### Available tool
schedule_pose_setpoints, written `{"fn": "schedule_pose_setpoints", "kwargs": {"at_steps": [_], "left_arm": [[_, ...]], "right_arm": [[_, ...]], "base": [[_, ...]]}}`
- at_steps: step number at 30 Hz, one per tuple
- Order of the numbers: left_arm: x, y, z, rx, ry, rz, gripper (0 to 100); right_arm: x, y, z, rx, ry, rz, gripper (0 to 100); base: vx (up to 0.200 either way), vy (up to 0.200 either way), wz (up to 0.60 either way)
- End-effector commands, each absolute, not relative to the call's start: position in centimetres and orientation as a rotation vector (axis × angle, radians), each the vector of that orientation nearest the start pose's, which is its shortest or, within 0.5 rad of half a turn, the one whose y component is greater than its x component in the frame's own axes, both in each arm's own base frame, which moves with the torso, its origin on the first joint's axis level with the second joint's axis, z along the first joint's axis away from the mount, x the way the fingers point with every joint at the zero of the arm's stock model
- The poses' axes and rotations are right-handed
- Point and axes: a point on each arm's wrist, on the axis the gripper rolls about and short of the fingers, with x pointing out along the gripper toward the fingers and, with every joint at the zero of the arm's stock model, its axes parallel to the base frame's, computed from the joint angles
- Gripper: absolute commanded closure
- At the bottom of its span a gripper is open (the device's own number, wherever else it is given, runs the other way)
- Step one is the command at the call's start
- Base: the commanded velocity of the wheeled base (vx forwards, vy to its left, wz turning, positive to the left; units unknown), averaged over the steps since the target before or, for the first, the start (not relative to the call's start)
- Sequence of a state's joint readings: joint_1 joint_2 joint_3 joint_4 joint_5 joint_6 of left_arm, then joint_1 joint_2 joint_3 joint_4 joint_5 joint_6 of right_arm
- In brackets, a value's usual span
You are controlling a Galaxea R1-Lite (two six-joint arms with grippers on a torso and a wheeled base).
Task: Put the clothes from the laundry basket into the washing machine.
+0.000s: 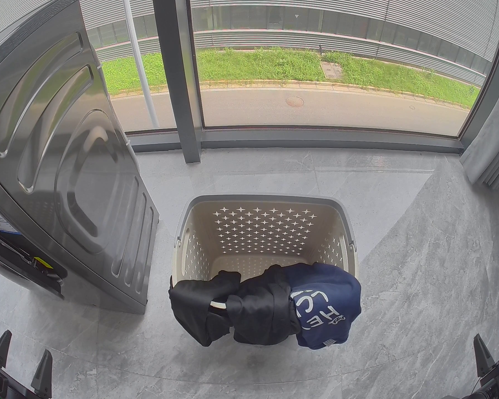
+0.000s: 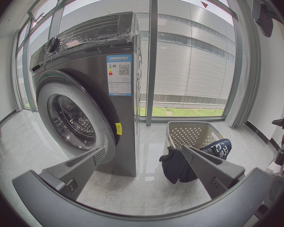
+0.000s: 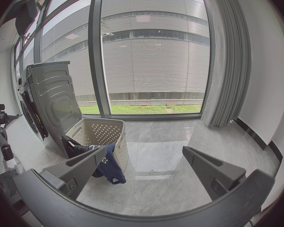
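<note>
The beige laundry basket (image 1: 263, 234) stands on the floor in front of me. A black garment (image 1: 249, 306) and a navy printed garment (image 1: 327, 303) hang over its near rim. The grey washing machine (image 1: 66, 156) stands to the left of the basket, its round front port (image 2: 72, 122) facing away from the basket. My left gripper (image 1: 26, 343) is open and empty, low at the near left. My right gripper (image 1: 493, 326) is open and empty, low at the near right. The left wrist view shows the basket (image 2: 192, 133) and clothes (image 2: 176, 164) beyond my left gripper (image 2: 143, 150); the right wrist view shows the basket (image 3: 97, 133) past my right gripper (image 3: 143, 153).
A glass wall with a grey pillar (image 1: 174, 67) runs behind the basket. A grey curtain (image 1: 493, 139) hangs at the far right. Grey marble floor (image 1: 416, 239) lies open to the right of the basket and between it and me.
</note>
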State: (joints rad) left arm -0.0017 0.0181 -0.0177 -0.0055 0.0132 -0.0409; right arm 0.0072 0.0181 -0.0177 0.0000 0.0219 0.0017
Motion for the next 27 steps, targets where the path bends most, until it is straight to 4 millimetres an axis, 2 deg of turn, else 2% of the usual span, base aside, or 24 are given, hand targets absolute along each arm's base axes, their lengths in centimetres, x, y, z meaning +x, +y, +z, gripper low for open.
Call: {"fn": "schedule_pose_setpoints", "kwargs": {"at_steps": [1, 5, 14, 20, 27], "left_arm": [[-2.23, 0.03, 7.62, -0.041, 0.000, 0.012, 0], [-2.23, 0.03, 7.62, -0.041, 0.000, 0.012, 0], [-2.23, 0.03, 7.62, -0.041, 0.000, 0.012, 0], [-2.23, 0.03, 7.62, -0.041, 0.000, 0.012, 0], [-2.23, 0.03, 7.62, -0.041, 0.000, 0.012, 0]], "right_arm": [[-2.28, 0.03, 7.55, 0.002, 0.000, 0.029, 0], [-2.28, 0.03, 7.55, 0.002, 0.000, 0.029, 0], [-2.28, 0.03, 7.55, 0.002, 0.000, 0.029, 0], [-2.28, 0.03, 7.55, 0.002, 0.000, 0.031, 0], [-2.28, 0.03, 7.55, 0.002, 0.000, 0.029, 0]], "base": [[0.200, 0.000, 0.00], [0.200, 0.000, 0.00], [0.000, 0.000, 0.00], [0.000, -0.200, 0.00], [0.000, 0.000, 0.00]]}}
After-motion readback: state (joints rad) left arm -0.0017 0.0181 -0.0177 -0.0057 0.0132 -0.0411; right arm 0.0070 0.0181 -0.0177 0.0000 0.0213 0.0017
